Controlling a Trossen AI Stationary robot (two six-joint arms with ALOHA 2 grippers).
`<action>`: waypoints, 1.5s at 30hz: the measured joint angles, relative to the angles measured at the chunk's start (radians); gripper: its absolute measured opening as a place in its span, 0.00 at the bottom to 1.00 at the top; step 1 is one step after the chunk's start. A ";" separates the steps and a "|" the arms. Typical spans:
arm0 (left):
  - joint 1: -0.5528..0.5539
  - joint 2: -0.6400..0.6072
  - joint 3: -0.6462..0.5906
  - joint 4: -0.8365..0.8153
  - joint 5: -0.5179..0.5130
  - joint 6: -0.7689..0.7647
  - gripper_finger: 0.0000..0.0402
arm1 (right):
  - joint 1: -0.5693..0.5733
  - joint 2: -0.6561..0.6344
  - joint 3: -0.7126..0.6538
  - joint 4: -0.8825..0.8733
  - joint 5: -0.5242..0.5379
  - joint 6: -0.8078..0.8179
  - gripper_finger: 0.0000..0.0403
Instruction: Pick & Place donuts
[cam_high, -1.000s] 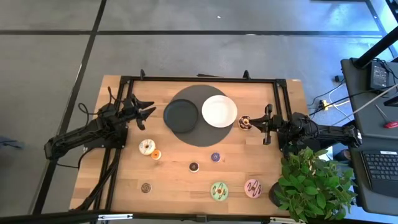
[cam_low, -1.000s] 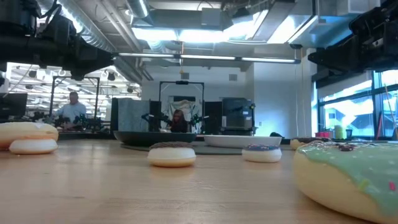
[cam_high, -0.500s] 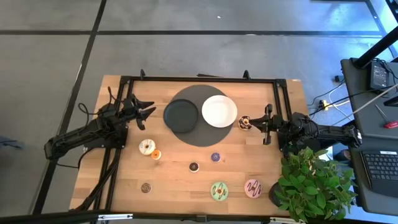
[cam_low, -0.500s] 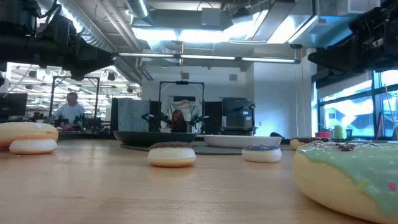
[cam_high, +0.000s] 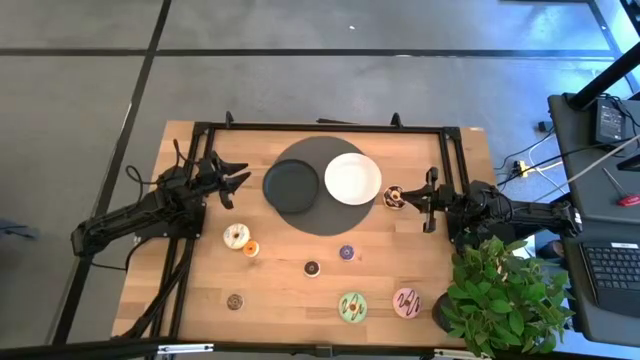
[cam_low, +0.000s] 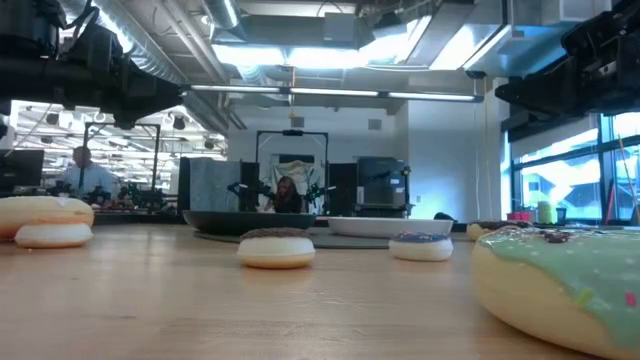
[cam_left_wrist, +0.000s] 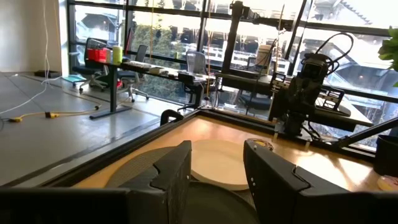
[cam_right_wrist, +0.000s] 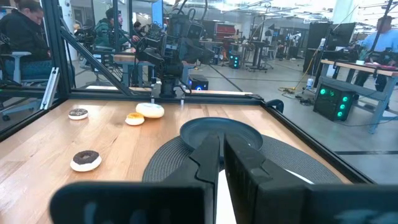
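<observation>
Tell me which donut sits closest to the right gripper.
The chocolate donut, lying right beside the right gripper, next to the white plate. Every other donut lies farther down the table, toward its front edge.

Bright ceiling lights and window daylight; near donut (cam_low: 560, 285) blurred.

Eight donuts (cam_high: 237, 236), two plates (cam_high: 352, 179), one mat (cam_high: 322, 213), one plant (cam_high: 505, 300).
</observation>
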 joint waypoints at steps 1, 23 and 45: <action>0.000 0.000 0.000 0.000 0.000 0.000 0.36 | 0.000 0.000 0.000 0.000 0.000 0.000 0.07; 0.000 0.000 0.000 0.002 0.000 -0.011 0.36 | 0.000 0.000 0.000 0.024 0.000 0.185 0.07; 0.000 0.000 0.000 0.003 0.000 -0.193 0.36 | 0.000 0.000 0.000 0.000 -0.105 0.186 0.25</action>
